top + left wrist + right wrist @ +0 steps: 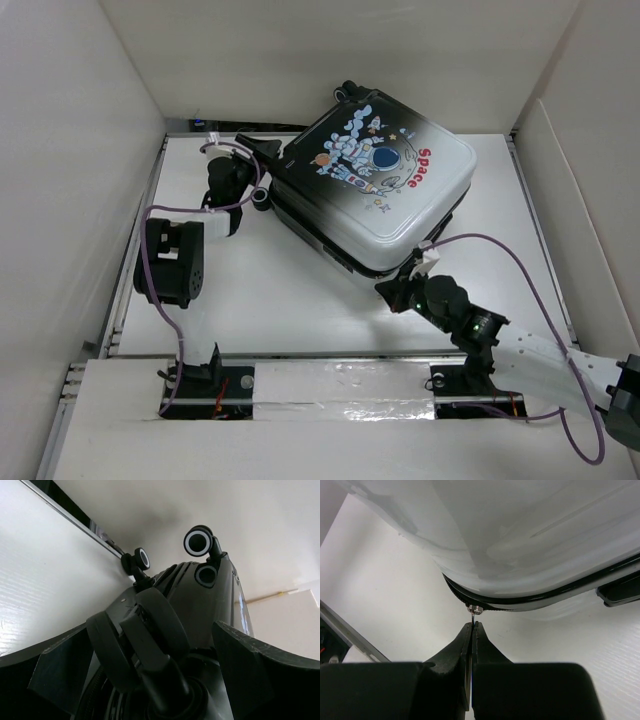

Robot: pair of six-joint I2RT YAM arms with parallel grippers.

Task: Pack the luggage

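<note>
The luggage (370, 180) lies flat and closed at the back middle of the white table, astronaut print and red "Space" text facing up. My left gripper (268, 170) is at its left corner. In the left wrist view this gripper (152, 630) is open, with a black double wheel (160, 625) between the spread fingers and the dark shell (220, 605) behind. My right gripper (392, 292) is at the near edge of the case. In the right wrist view it (473, 626) is shut on the thin metal zipper pull (476, 611) under the white shell (530, 535).
White enclosure walls (80, 150) stand on the left, back and right. A taped rail (340, 385) runs along the near edge between the arm bases. Purple cables (500, 245) loop off both arms. Two further wheels (198, 541) stick out at the case's far end.
</note>
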